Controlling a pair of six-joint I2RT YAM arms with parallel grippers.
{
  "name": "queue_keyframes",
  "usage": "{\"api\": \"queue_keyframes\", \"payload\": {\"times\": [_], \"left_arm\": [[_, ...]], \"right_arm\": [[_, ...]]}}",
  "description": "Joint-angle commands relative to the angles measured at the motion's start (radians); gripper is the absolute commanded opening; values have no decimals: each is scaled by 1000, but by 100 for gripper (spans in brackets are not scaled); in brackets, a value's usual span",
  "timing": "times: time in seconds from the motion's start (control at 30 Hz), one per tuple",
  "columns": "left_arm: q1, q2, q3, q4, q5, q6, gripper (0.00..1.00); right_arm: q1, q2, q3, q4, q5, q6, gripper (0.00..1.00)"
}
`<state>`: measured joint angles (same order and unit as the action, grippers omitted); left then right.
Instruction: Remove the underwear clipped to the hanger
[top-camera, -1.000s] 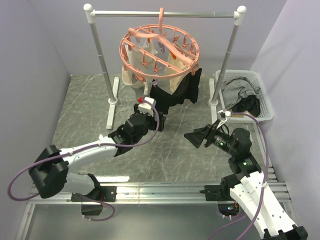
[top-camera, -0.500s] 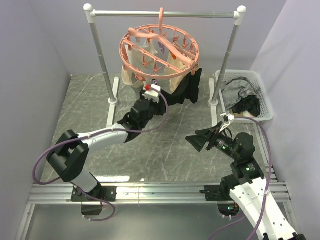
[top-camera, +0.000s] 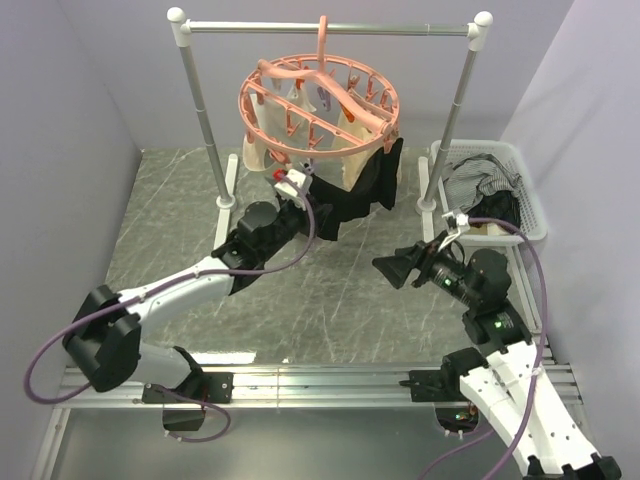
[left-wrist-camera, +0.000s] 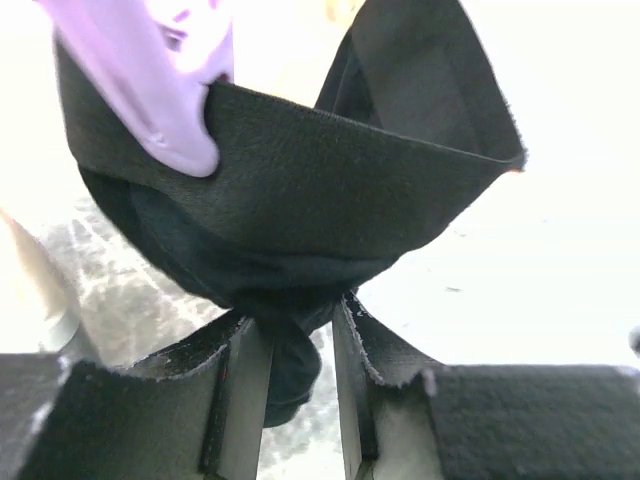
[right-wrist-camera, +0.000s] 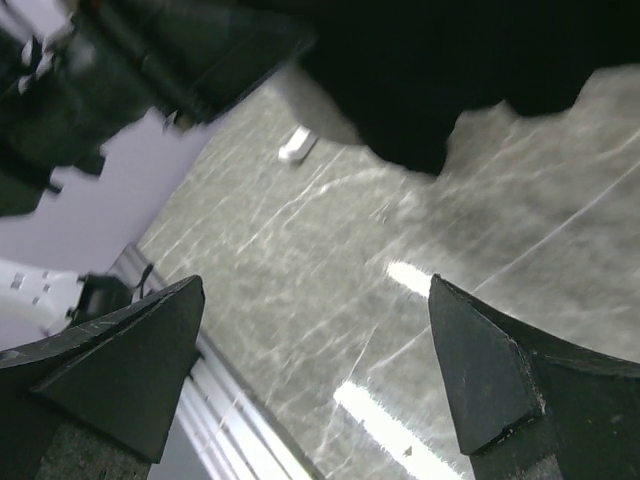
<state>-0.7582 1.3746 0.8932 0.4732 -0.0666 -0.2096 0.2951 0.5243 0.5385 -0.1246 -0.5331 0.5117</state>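
Observation:
The salmon-pink hanger (top-camera: 318, 105) hangs by its hook from the silver rail. Cream underwear (top-camera: 262, 150) is clipped at its left and black underwear (top-camera: 365, 185) at its front right. My left gripper (top-camera: 300, 190) reaches up under the ring. In the left wrist view its fingertips (left-wrist-camera: 295, 312) pinch the bottom fold of a black underwear piece (left-wrist-camera: 320, 190), and a purple clip (left-wrist-camera: 170, 90) holds that piece's top edge. My right gripper (top-camera: 385, 270) hovers wide open over the floor to the right, with nothing between its fingers (right-wrist-camera: 315, 285). Black fabric (right-wrist-camera: 460, 70) hangs above it.
The silver rail (top-camera: 330, 28) stands on two posts with white feet. A white basket (top-camera: 535, 215) at the right holds dark and striped garments. Lilac walls close in the left, back and right sides. An aluminium frame runs along the near edge.
My left arm has pushed up and forward to the hanging black underwear, and its jaws have narrowed onto the fabric. The right arm has shifted only slightly and stays open.

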Motion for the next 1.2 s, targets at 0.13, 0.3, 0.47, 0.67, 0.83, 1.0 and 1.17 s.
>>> {"api": "queue_keyframes", "payload": {"times": [0.13, 0.3, 0.47, 0.67, 0.83, 1.0, 1.17], "left_arm": [[-4, -157, -131, 113, 74, -131, 39], [-4, -204, -169, 130, 83, -175, 40], [-3, -226, -195, 137, 91, -201, 40], [-4, -253, -185, 113, 108, -209, 40], [-4, -261, -166, 88, 106, -202, 40], [-4, -259, -152, 76, 106, -205, 40], [-3, -240, -143, 73, 70, -172, 41]], "right_arm": [[47, 169, 308, -49, 169, -128, 100], [178, 354, 519, -130, 400, -223, 100], [280, 515, 662, -135, 538, -304, 100], [329, 575, 667, 0, 549, -373, 100], [381, 595, 621, 170, 550, -447, 100], [401, 661, 630, 252, 567, -476, 100], [404, 726, 664, 232, 579, -455, 100]]}}
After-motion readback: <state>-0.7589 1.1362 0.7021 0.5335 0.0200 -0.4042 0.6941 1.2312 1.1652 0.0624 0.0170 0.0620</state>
